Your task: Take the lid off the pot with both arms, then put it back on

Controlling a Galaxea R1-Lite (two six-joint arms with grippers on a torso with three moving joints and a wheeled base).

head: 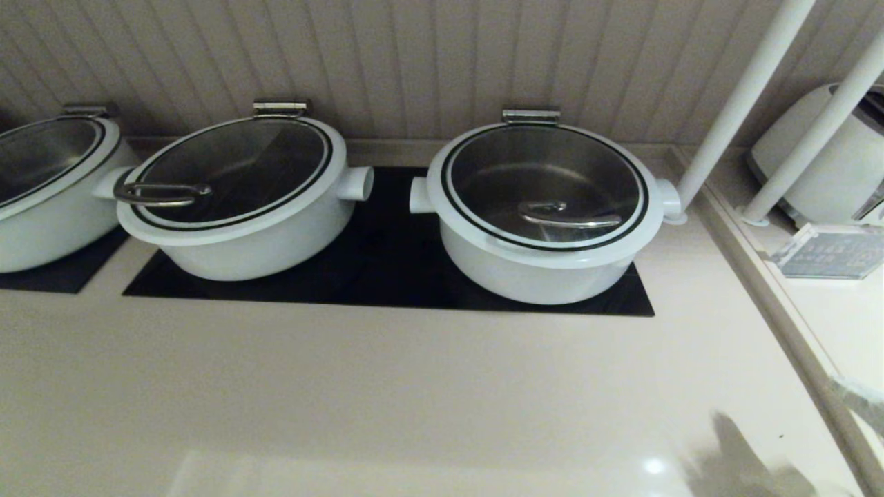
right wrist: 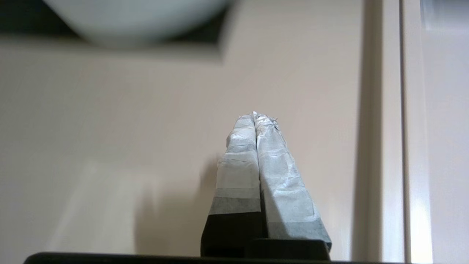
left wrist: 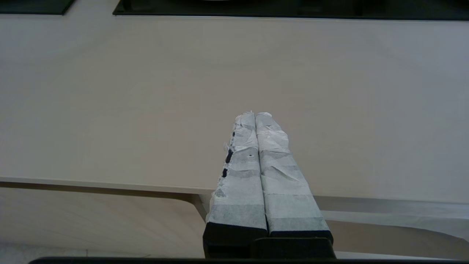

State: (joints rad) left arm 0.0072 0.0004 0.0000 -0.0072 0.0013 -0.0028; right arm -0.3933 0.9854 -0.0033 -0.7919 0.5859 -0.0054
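The pot (head: 539, 273) is round and white and stands on the right part of a black cooktop panel (head: 387, 276). The glass lid (head: 545, 176) with a white rim and a thin black ring sits shut on it, with its curved steel bar handle (head: 570, 219) near the front. A steel hinge plate (head: 530, 115) is at the back. My left gripper (left wrist: 255, 114) is shut and empty over the beige counter, near its front edge. My right gripper (right wrist: 254, 114) is shut and empty over the counter, well short of the pot (right wrist: 135, 18). Its taped tip shows blurred at the head view's right edge (head: 860, 399).
A white pot (head: 235, 235) whose lid has a loop handle stands in the middle, and a third pot (head: 41, 207) at the left. Two white poles (head: 746, 96), a raised ledge (head: 780, 297), a white appliance (head: 822, 159) and a clear sign holder (head: 829, 252) are at the right.
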